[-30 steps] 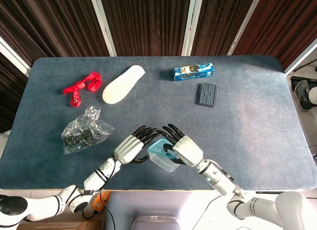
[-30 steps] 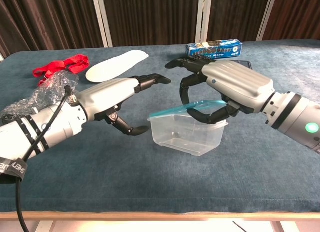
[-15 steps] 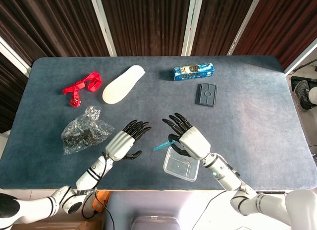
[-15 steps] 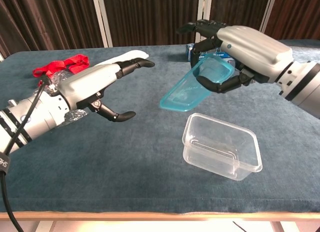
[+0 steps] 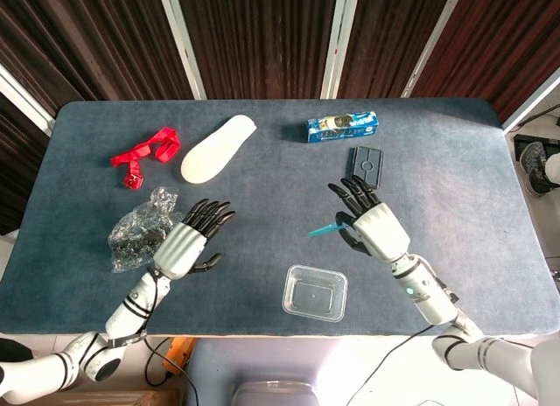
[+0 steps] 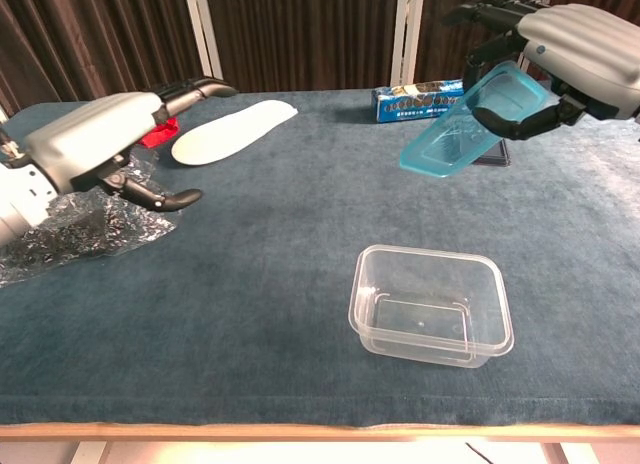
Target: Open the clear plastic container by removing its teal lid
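Container: the clear plastic container [image 6: 430,306] stands open and upright on the table [image 5: 455,152] near the front edge, with nothing visible inside it.
Lid: the teal lid [image 6: 472,123] is off the container, tilted in the air above and to the right of it, well apart from its rim.
Right hand: the right hand [image 6: 565,49] holds the lid, fingers curled over its upper end and thumb under it.
Left hand: the left hand [image 6: 105,139] hangs above the table on the left side, holding nothing, fingers stretched forward and apart, thumb bent below.
Crinkled bag: a crinkled clear bag [image 5: 140,231] with dark contents lies just beside the left hand.
Farther things: a white insole [image 5: 217,148], a red strap [image 5: 144,152], a blue box [image 5: 342,125] and a small dark case [image 5: 366,166] lie toward the table's far side.
Change: half a second ago the lid hung closer over the container; now it is higher and farther right. The left hand has drawn back leftward to the bag. The container sits flatter and squarer to the front edge.
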Action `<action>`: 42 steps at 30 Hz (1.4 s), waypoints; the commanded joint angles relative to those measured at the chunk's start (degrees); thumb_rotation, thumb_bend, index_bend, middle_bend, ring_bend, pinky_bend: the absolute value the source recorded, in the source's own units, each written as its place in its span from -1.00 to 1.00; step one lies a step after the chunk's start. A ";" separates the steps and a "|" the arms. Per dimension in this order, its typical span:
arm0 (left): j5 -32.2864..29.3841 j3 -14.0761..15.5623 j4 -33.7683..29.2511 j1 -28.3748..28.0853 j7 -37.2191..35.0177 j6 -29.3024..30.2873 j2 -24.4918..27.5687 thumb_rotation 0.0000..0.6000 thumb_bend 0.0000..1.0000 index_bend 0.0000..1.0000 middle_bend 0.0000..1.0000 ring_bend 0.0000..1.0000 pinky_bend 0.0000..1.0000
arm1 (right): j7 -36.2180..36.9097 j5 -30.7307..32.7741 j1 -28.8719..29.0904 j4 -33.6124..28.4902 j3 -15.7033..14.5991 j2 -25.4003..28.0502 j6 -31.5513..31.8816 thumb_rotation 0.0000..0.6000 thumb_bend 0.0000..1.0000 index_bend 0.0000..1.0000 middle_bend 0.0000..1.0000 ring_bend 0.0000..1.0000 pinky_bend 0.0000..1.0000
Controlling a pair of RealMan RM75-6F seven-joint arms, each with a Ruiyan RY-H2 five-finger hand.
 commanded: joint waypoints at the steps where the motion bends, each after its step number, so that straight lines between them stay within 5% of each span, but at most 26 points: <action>1: -1.17 0.68 -0.01 2.03 -0.08 0.73 1.73 1.00 -0.40 -1.00 -1.00 -1.00 -1.00 | 0.23 0.53 -0.99 7.44 -0.60 -1.00 0.32 1.00 0.23 0.54 -0.58 -1.00 -1.00; 8: -2.95 0.50 1.65 2.17 -3.85 -2.31 1.12 1.00 -0.40 -1.00 -1.00 -1.00 -1.00 | 1.43 0.05 -1.27 19.27 -3.91 -7.36 -3.40 1.00 0.23 0.35 -0.58 -1.00 -1.00; 11: -3.37 0.62 2.78 2.41 -4.09 -3.07 0.72 1.00 -0.40 -1.00 -1.00 -1.00 -1.00 | 3.10 -0.51 -1.29 21.38 -5.44 -8.26 -5.00 1.00 0.22 0.07 -0.59 -1.00 -1.00; 14: -3.62 0.56 3.51 2.66 -4.29 -3.34 0.45 1.00 -0.40 -1.00 -1.00 -1.00 -1.00 | 3.82 -0.28 -1.55 19.84 -6.12 -7.32 -6.24 1.00 -0.04 -0.41 -0.68 -1.00 -1.00; 16: -3.51 0.48 3.62 2.86 -4.32 -3.04 0.50 1.00 -0.41 -1.00 -1.00 -1.00 -1.00 | 2.14 0.18 -2.13 17.37 -6.02 -5.71 -6.07 1.00 -0.39 -0.74 -0.76 -1.00 -1.00; 19: -3.20 0.40 3.43 3.19 -3.74 -2.41 0.97 1.00 -0.41 -1.00 -1.00 -1.00 -1.00 | 0.15 0.04 -3.18 12.56 -6.13 -2.67 -4.28 1.00 -0.66 -0.98 -0.83 -1.00 -1.00; 30: -2.93 2.20 -4.21 7.33 -0.35 0.44 8.04 1.00 -0.41 -1.00 -1.00 -1.00 -1.00 | -10.93 2.48 -7.01 -14.73 -11.33 16.99 -11.51 0.78 -0.88 -1.00 -1.00 -1.00 -1.00; 42: -6.24 7.72 -20.52 14.41 6.89 0.51 22.23 1.00 -0.37 -1.00 -1.00 -1.00 -1.00 | -16.71 10.50 -17.52 -33.13 -12.18 30.15 -3.24 0.83 -0.88 -1.00 -1.00 -1.00 -1.00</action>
